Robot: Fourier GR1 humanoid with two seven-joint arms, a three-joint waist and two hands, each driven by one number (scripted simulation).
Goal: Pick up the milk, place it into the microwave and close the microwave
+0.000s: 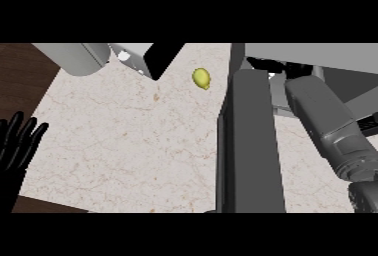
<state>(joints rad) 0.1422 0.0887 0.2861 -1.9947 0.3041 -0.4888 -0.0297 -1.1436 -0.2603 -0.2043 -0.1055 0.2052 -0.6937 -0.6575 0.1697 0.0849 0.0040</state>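
Behind the open microwave door [251, 145], the right hand [275, 65] reaches into the microwave [310, 52]; its fingers are too hidden to tell their state, and the milk cannot be made out. Left of the door, a lemon [201, 78] lies on the counter [125, 135]. Far left of the door, the left hand [18, 142] rests open, fingers up
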